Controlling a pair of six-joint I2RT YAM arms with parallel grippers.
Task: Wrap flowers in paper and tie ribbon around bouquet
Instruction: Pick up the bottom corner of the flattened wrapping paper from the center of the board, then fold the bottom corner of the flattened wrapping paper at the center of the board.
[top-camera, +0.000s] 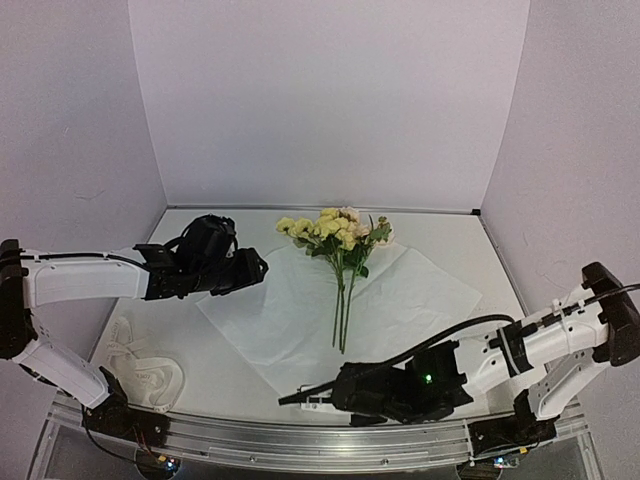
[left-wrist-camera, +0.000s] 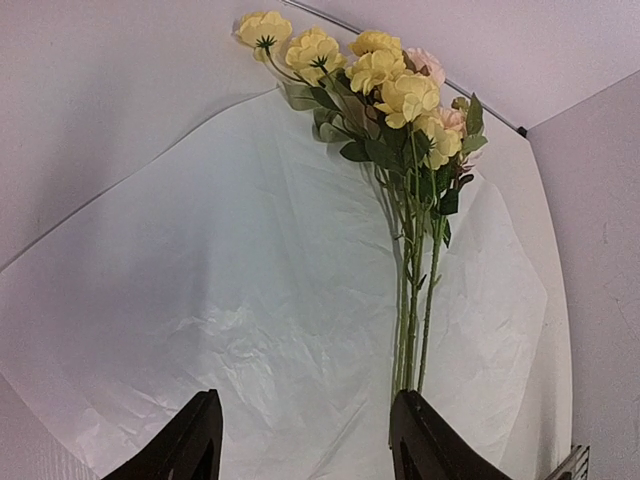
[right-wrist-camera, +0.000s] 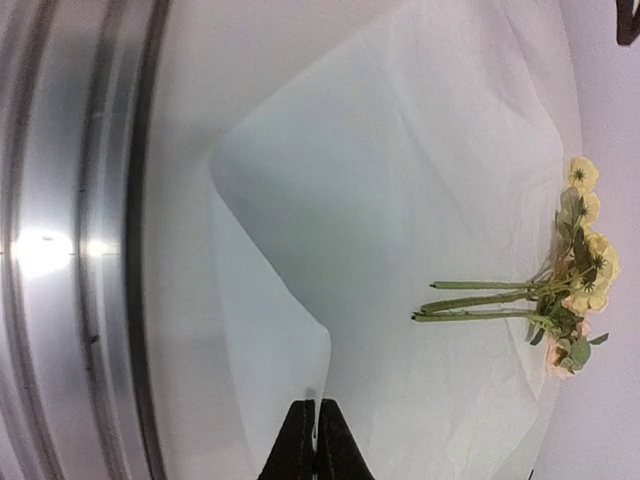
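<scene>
flowers lie on paper, stems running toward the near edge, blooms far. right fingers are nearer the stem ends, closed on the paper's near edge, though the pinch is hard to see. left fingers are open over its left side.
</scene>
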